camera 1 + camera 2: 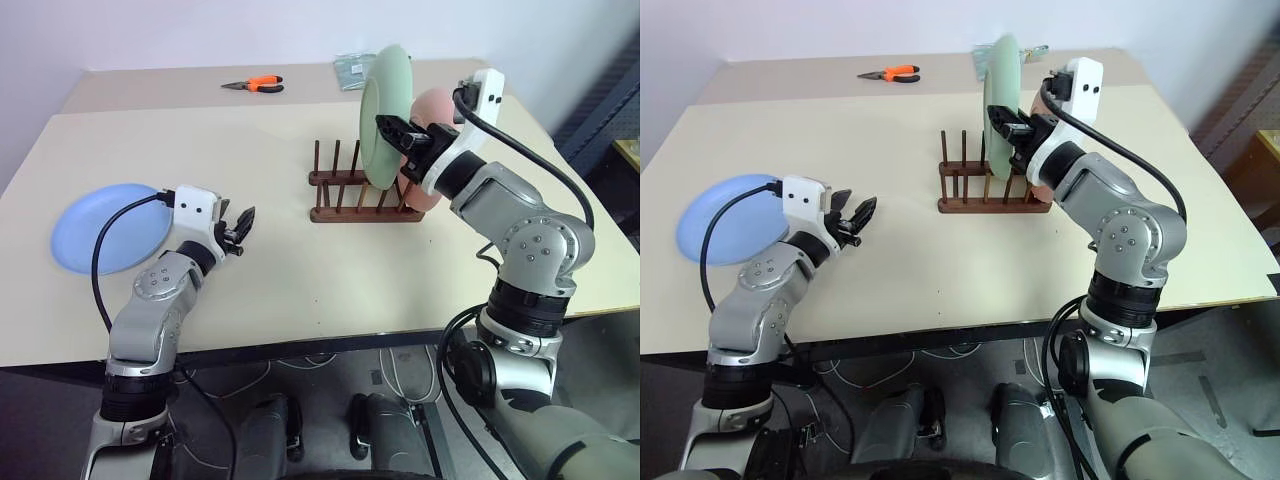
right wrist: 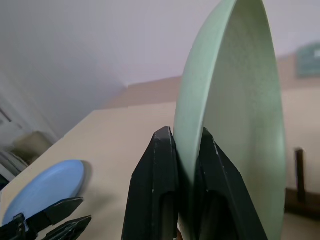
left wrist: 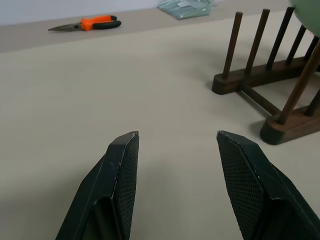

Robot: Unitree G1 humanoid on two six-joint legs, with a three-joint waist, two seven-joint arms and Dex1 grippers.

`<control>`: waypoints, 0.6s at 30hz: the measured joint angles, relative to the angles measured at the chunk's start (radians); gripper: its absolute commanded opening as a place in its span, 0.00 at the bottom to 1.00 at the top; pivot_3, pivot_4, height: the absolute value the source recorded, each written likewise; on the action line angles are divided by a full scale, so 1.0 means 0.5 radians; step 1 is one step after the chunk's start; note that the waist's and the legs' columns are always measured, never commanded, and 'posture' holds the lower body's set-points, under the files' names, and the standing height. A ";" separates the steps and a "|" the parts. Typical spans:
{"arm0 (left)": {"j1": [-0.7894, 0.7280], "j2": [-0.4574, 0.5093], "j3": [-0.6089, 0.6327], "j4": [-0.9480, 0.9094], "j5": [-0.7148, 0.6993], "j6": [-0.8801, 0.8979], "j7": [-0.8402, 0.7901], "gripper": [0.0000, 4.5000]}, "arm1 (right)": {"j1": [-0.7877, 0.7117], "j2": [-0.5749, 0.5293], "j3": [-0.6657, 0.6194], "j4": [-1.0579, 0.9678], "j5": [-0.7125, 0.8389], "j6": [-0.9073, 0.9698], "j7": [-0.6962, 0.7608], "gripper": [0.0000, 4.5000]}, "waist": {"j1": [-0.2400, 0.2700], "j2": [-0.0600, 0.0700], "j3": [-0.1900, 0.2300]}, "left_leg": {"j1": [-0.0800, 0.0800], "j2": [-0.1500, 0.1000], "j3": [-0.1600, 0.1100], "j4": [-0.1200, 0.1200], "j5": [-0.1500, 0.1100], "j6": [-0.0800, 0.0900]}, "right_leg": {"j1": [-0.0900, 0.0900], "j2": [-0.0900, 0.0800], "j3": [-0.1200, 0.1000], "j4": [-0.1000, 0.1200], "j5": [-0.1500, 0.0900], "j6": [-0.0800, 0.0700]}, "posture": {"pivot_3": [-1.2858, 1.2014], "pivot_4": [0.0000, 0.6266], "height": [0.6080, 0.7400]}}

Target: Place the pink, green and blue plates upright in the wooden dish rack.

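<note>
Held on edge above the wooden dish rack (image 1: 362,192) just right of the middle of the table (image 1: 300,290): the green plate (image 1: 386,112), upright, rim pinched in the closed right tool (image 1: 399,133), face turned toward the left. Behind it, partly hidden by the arm, the pink plate (image 1: 432,108), apparently upright at the rack's right end. Lying flat at the near left edge, the blue plate (image 1: 110,226). Just to its right, hovering low over the beige surface, the left tool (image 1: 241,225), fingers (image 3: 120,175) parted and empty, pointed toward the rack. At the far edge, orange-handled pliers (image 1: 254,85) and a clear packet (image 1: 355,68). Beyond, a plain pale wall (image 1: 200,30).
</note>
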 measured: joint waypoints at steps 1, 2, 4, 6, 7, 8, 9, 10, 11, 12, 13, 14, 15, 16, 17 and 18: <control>0.012 -0.001 0.000 0.000 0.000 0.000 0.000 0.57 | -0.009 -0.008 0.003 0.023 0.001 0.001 -0.001 0.18 | -0.001 0.000 0.000 | 0.000 0.000 0.000 0.000 0.000 0.000 | 0.000 0.000 0.000 0.000 0.000 0.000 | 0.52 0.24 1.00; 0.017 -0.007 0.000 0.000 0.000 0.001 0.001 0.57 | -0.023 -0.027 0.018 0.041 0.000 -0.002 0.002 0.27 | -0.002 0.000 0.000 | 0.000 0.000 0.000 0.000 0.000 0.000 | 0.000 0.000 0.000 0.000 0.000 0.000 | 0.52 0.24 1.00; 0.017 -0.011 0.001 -0.001 0.000 0.001 0.006 0.68 | -0.043 -0.048 0.048 0.065 -0.007 -0.022 0.011 0.46 | -0.002 0.000 0.000 | 0.000 0.000 0.000 0.000 0.000 0.000 | 0.000 0.000 0.000 0.000 0.000 0.000 | 0.52 0.24 1.00; 0.018 -0.028 0.008 -0.002 -0.001 0.003 0.025 0.85 | -0.046 -0.139 0.187 0.069 -0.112 -0.127 0.073 0.69 | -0.001 0.000 0.000 | 0.000 0.000 0.000 0.000 0.000 0.001 | 0.000 0.000 0.000 0.000 0.000 0.000 | 0.52 0.24 1.00; 0.020 -0.033 0.014 -0.002 -0.002 0.004 0.038 0.97 | -0.046 -0.203 0.273 0.068 -0.191 -0.206 0.114 0.80 | 0.002 0.000 0.000 | -0.001 0.000 0.000 0.000 0.000 0.001 | -0.001 0.000 0.000 -0.001 0.000 0.000 | 0.52 0.24 1.00; 0.022 -0.053 0.039 -0.003 -0.003 0.009 0.061 0.99 | -0.042 -0.322 0.427 0.066 -0.341 -0.356 0.185 0.81 | 0.004 0.000 0.000 | -0.001 0.000 0.000 0.001 -0.001 0.002 | -0.001 0.000 0.000 -0.001 0.000 0.001 | 0.52 0.24 1.00; 0.021 -0.077 0.070 -0.003 -0.008 0.014 0.088 0.99 | -0.034 -0.402 0.526 0.065 -0.458 -0.479 0.235 0.81 | 0.004 0.000 0.000 | -0.002 0.000 0.000 0.001 -0.001 0.002 | -0.001 0.000 0.000 -0.001 0.000 0.001 | 0.52 0.24 1.00; 0.020 -0.095 0.098 -0.002 -0.011 0.016 0.114 0.99 | -0.028 -0.463 0.601 0.065 -0.562 -0.592 0.279 0.81 | 0.003 0.000 0.000 | -0.002 0.000 0.000 0.001 -0.001 0.002 | -0.001 0.000 0.000 -0.001 0.000 0.001 | 0.52 0.24 1.00; 0.009 -0.136 0.150 -0.001 -0.026 0.022 0.167 0.99 | -0.017 -0.548 0.696 0.066 -0.696 -0.749 0.330 0.81 | 0.002 0.000 0.000 | -0.002 0.000 0.000 0.001 -0.001 0.002 | -0.001 0.000 0.000 -0.001 0.000 0.001 | 0.52 0.24 1.00; -0.026 -0.203 0.227 0.005 -0.042 0.026 0.259 0.99 | -0.011 -0.610 0.763 0.070 -0.805 -0.891 0.370 0.81 | 0.004 0.000 0.001 | -0.002 0.000 0.000 0.001 -0.001 0.002 | -0.001 0.000 0.000 -0.001 0.000 0.001 | 0.52 0.24 1.00; -0.076 -0.250 0.297 0.014 -0.047 0.028 0.357 0.99 | -0.011 -0.637 0.797 0.074 -0.884 -1.003 0.395 0.81 | 0.004 -0.001 0.001 | -0.002 0.001 0.000 0.002 -0.001 0.002 | 0.000 0.000 0.000 -0.001 0.000 0.001 | 0.52 0.24 1.00; -0.157 -0.301 0.388 0.029 -0.042 0.034 0.505 0.99 | -0.011 -0.659 0.822 0.079 -0.959 -1.122 0.414 0.81 | 0.005 -0.002 0.001 | -0.002 0.001 -0.001 0.003 0.000 0.002 | 0.000 0.000 0.000 -0.001 0.000 0.001 | 0.52 0.24 1.00; -0.262 -0.354 0.512 0.042 -0.025 0.053 0.695 0.99 | -0.012 -0.664 0.828 0.085 -1.014 -1.218 0.428 0.81 | 0.006 -0.002 0.001 | -0.002 0.001 -0.001 0.004 0.000 0.002 | 0.001 0.000 0.000 -0.001 0.000 0.001 | 0.52 0.24 1.00; -0.346 -0.370 0.624 0.049 0.002 0.062 0.865 0.99 | -0.012 -0.666 0.828 0.088 -1.051 -1.291 0.440 0.81 | 0.004 -0.003 0.000 | -0.002 0.001 -0.001 0.004 0.000 0.002 | 0.001 0.000 0.000 -0.001 0.000 0.001 | 0.52 0.24 1.00; -0.401 -0.369 0.701 0.050 0.051 0.076 1.017 0.99 | -0.012 -0.675 0.827 0.095 -1.087 -1.363 0.455 0.81 | 0.000 -0.003 0.000 | -0.002 0.001 -0.001 0.003 -0.001 0.002 | 0.001 0.000 0.000 -0.001 0.000 0.002 | 0.52 0.24 1.00; -0.447 -0.363 0.789 0.047 0.138 0.113 1.205 0.99 | -0.012 -0.696 0.827 0.105 -1.117 -1.453 0.493 0.81 | -0.003 -0.003 0.000 | -0.002 0.001 -0.001 0.002 -0.001 0.002 | 0.001 0.000 0.000 -0.002 0.000 0.002 | 0.52 0.24 1.00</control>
